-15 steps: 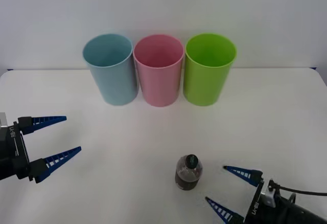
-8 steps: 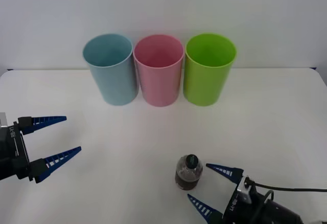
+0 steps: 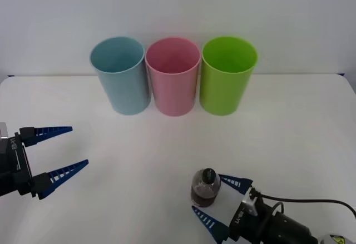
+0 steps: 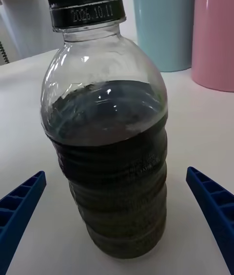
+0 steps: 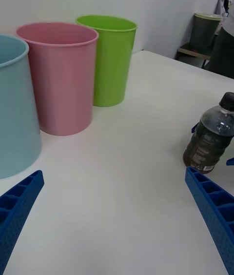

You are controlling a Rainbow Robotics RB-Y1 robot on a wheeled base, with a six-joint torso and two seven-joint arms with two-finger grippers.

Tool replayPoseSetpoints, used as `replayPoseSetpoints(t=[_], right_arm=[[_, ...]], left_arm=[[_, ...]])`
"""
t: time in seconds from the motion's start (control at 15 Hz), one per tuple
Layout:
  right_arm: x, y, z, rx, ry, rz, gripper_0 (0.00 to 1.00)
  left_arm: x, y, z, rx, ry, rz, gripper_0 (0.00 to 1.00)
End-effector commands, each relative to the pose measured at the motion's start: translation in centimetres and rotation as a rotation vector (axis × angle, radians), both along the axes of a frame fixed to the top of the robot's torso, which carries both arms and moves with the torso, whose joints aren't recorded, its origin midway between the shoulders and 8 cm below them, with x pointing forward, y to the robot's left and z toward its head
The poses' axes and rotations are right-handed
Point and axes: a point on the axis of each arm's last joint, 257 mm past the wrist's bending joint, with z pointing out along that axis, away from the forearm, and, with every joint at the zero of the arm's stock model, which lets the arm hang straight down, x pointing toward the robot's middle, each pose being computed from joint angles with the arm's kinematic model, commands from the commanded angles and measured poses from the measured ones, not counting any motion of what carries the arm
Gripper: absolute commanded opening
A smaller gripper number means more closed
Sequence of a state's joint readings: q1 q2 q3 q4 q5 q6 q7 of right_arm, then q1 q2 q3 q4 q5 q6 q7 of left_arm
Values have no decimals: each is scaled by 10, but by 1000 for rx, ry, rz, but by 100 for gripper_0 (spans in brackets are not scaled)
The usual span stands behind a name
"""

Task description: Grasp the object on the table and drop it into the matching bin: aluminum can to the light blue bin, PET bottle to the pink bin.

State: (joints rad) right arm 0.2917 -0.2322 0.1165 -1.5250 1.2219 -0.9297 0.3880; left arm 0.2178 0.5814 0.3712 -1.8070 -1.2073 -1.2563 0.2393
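Front view: the PET bottle [image 3: 205, 188] is standing upright on the white desk [image 3: 278, 127], near the front edge and right of centre, well apart from the bins. The right gripper [image 3: 221, 201] is sitting low at the bottle, its jaws apart, with one blue finger reaching past the bottle's right side and the other lying just in front of it; neither finger is visibly touching the bottle. In the right wrist view the bottle [image 4: 105, 124] is standing between the two spread fingers, black cap on, dark liquid filling it to the shoulder. The left gripper [image 3: 58, 152] is hovering at the desk's left edge, jaws apart and holding nothing. Along the far side, the light blue bin [image 3: 120, 76], the pink bin [image 3: 173, 77] and a lime green bin [image 3: 227, 75] are standing in a row, rims nearly touching.
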Motion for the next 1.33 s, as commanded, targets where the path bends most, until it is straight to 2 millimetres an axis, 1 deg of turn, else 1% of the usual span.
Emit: replayPoseSetpoints(t=[0.07, 0.33, 0.73, 0.8, 0.87, 1.33], right_arm=[[7, 9, 1, 4, -1, -14, 100], [12, 20, 0, 3, 2, -27, 100], [16, 27, 1, -3, -6, -31, 100], [16, 27, 2, -2, -8, -29, 47], [18, 27, 2, 10, -1, -37, 0], [20, 25, 7, 30, -10, -48, 0]], left_arm=[[0, 0, 0, 0, 0, 0, 100], [0, 0, 0, 0, 0, 0, 100], [0, 0, 0, 0, 0, 0, 100], [0, 0, 0, 0, 0, 0, 100], [0, 0, 0, 0, 0, 0, 100], [0, 0, 0, 0, 0, 0, 100]])
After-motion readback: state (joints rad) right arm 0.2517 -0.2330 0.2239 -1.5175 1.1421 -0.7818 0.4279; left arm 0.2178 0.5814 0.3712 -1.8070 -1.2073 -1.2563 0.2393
